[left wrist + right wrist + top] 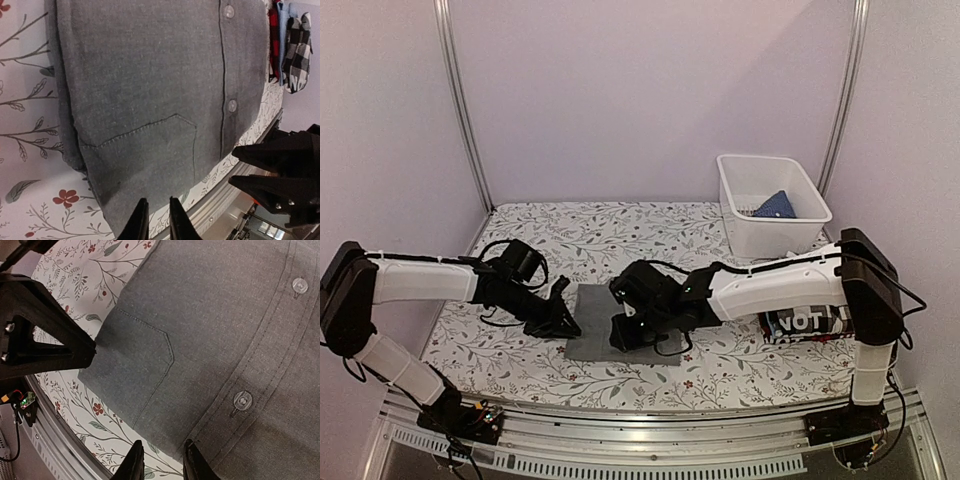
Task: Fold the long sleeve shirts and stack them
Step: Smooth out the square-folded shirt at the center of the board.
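Floral surface (570, 230), lilac walls (650, 100), grey shirt (592, 310) centred, left claw (157, 202) and right claw (163, 444) slightly parted, left wrist view, unlike right, shows checked shirt (299, 50)

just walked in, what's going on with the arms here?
Both arms are over the grey button-up shirt, which lies folded mid-table. The left gripper and right gripper sit at its near edge, jaws slightly apart; a pinch on the cloth can't be confirmed. A stack of shirts sits at the right.

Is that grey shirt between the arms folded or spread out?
Folded: the grey shirt lies as a compact rectangle, no sleeves showing, pocket and buttons facing up.
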### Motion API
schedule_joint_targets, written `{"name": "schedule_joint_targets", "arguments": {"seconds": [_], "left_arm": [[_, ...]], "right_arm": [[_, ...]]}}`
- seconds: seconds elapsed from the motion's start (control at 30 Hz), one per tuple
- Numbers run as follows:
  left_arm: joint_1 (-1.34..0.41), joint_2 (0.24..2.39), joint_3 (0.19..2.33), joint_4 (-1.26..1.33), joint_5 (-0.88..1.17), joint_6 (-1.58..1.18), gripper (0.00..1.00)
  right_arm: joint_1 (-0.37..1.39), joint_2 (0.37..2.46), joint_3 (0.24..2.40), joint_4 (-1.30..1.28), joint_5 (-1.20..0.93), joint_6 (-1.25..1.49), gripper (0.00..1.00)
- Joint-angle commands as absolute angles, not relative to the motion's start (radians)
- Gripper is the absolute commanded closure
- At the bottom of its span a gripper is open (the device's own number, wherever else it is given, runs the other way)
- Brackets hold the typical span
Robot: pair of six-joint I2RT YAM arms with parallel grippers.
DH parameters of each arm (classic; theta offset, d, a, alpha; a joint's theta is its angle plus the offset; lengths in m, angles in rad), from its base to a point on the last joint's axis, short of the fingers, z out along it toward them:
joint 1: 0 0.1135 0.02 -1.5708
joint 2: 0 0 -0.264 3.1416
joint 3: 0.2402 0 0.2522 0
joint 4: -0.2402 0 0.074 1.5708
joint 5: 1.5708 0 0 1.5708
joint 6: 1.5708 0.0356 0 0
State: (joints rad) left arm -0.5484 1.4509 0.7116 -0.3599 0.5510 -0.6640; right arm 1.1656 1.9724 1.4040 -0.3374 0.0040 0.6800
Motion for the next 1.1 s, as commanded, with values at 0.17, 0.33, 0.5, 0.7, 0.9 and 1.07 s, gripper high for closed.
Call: {"name": "schedule_joint_targets", "arguments": {"seconds": [0.17,0.33,0.5,0.7,0.9,1.07], "left_arm": [[-0.569,1.481,0.652,-0.238,0.667,-0.685,0.86],[-0.573,1.499,0.637,-0.23,0.674,-0.679,0.86],[-0.576,1.556,0.61,-0.257,0.633,-0.667,0.88],[-0.574,1.586,0.596,-0.266,0.605,-0.672,0.9],[-0.575,1.57,0.613,-0.301,0.581,-0.67,0.9],[-0.576,1.567,0.63,-0.319,0.573,-0.666,0.9]], "right_arm": [[1.17,2.105,1.445,-0.348,-0.059,0.712,0.75],[1.175,2.097,1.448,-0.38,-0.033,0.722,0.75],[1.171,2.0,1.433,-0.404,0.041,0.72,0.73],[1.148,1.891,1.311,-0.408,0.076,0.754,0.73],[1.146,1.861,1.155,-0.391,0.065,0.826,0.74],[1.146,1.833,1.068,-0.355,0.042,0.871,0.75]]}}
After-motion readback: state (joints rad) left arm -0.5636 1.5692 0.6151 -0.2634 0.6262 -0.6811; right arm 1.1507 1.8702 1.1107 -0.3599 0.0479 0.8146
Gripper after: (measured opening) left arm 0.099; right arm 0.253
